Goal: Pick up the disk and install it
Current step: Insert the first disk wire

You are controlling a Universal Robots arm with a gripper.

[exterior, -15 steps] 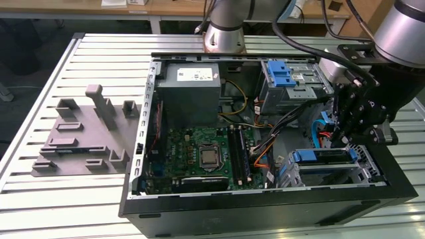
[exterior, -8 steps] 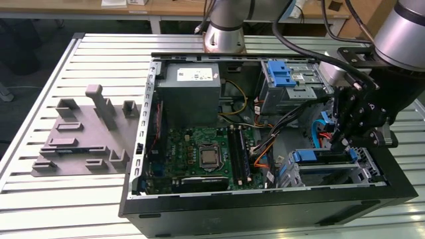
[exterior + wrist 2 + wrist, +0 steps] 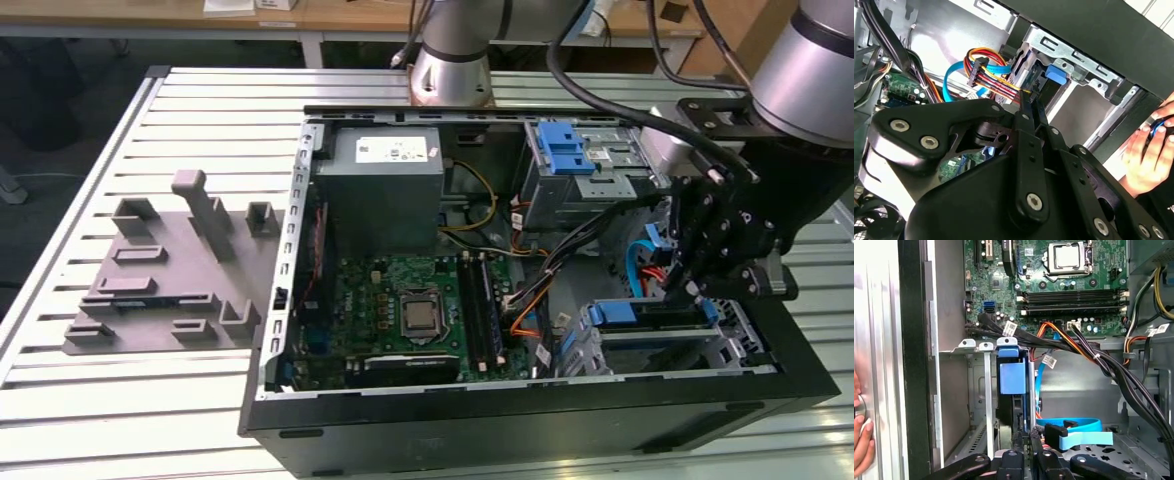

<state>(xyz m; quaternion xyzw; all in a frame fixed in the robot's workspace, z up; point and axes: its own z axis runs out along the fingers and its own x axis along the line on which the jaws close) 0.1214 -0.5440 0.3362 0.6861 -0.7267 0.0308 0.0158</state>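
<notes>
Gripper (image 3: 683, 290) down inside the open PC case, at the front-corner drive cage (image 3: 747, 345) on the exterior view's right. Fingers nearly closed, most likely on something thin between them, not pinching the disk. Disk (image 3: 647, 314) already sitting in that cage, on edge, blue rail end facing out toward the fingertips. Key relation: disk dead ahead of the gripper, on the same line as the fingers. In the first wrist view, blue disk end (image 3: 1013, 377) straight beyond the fingertips of the gripper (image 3: 1023, 437), just beside, contact not confirmable. Long axis of the disk judged to run deeper into the cage, along the finger direction, so any push or pull goes along that axis, not across it. In the exterior view, disk just below the fingertips. In the second wrist view, gripper (image 3: 1030, 97) aimed at the cage opening, red-yellow power leads (image 3: 989, 70) and blue SATA cable (image 3: 954, 80) close by on one side, apart from the fingers. Judged nearly seated; full depth hidden. Person's hand (image 3: 1149, 150) outside the case wall, well clear.
</notes>
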